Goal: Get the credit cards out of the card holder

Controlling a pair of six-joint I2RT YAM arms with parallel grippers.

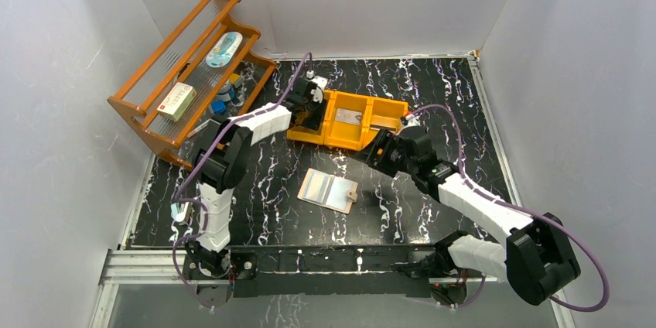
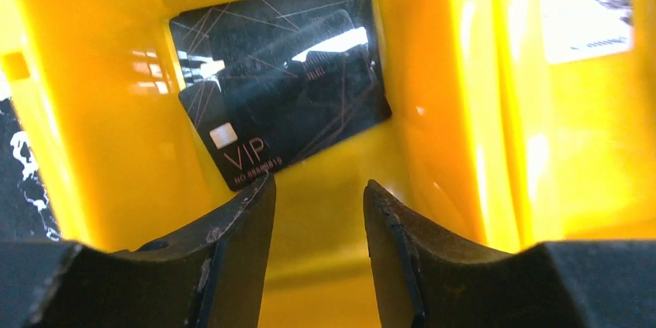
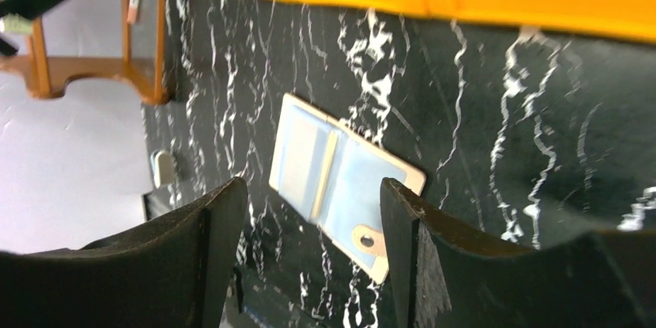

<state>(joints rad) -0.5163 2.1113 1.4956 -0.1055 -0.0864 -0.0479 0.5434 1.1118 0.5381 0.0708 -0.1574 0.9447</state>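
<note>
The beige card holder lies open and flat on the black marbled table, silvery-blue panels up, its tab at the right end; it also shows in the right wrist view. A black VIP credit card lies flat in the left compartment of the orange tray. My left gripper is open and empty just above that card inside the compartment; in the top view it hangs over the tray's left end. A grey card lies in the middle compartment. My right gripper is open and empty, above the table right of the holder.
A wooden rack with small boxes and packets stands at the back left. The tray's walls close in around my left fingers. White walls surround the table on three sides.
</note>
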